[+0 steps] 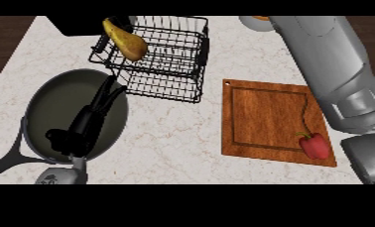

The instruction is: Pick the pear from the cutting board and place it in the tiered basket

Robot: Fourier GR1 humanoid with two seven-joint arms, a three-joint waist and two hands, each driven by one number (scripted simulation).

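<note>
1. Pear [125, 40] leans on the tiered basket [176, 80]'s far-left rim, well apart from the cutting board [267, 117].
2. Left hand [88, 122] rests released over the pan [51, 102].
3. Right hand isn't visible; only its forearm shows.
4. Placement looks nearly done; next the pear must settle inside.

- The right hand is hidden; only its grey forearm [330, 67] is seen.
- The pan's handle [13, 157] is cut off by the left edge.
</note>
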